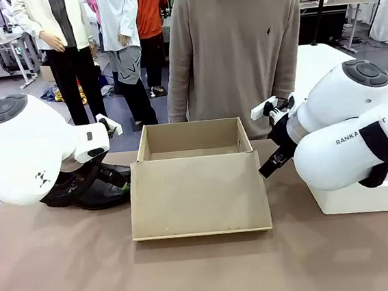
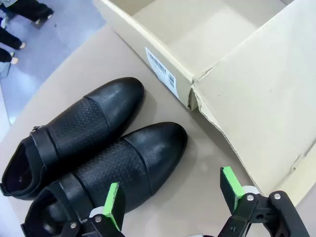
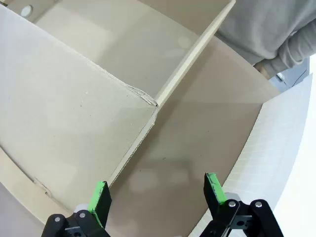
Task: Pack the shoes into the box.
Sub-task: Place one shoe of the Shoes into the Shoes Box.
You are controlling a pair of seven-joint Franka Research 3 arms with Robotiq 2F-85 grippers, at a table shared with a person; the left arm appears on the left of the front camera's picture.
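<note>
Front view: the box (image 1: 192, 140) stands open mid-table, its lid (image 1: 197, 195) flat toward the robot, with the shoes (image 1: 91, 188) just beside its left wall. Left wrist view: the left gripper (image 2: 172, 195) is spread wide and empty, half off the nearer shoe's toe; it should straddle one shoe squarely before closing. Right wrist view: the right gripper (image 3: 155, 190), also spread and empty, hangs by the box's right corner and should keep clear.

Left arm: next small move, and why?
Probably slide the left hand over the nearer shoe and lower it. The hand is open and empty, one pad above that shoe's toe, the other above bare table. That shoe and the second shoe sit outside the open box.
</note>
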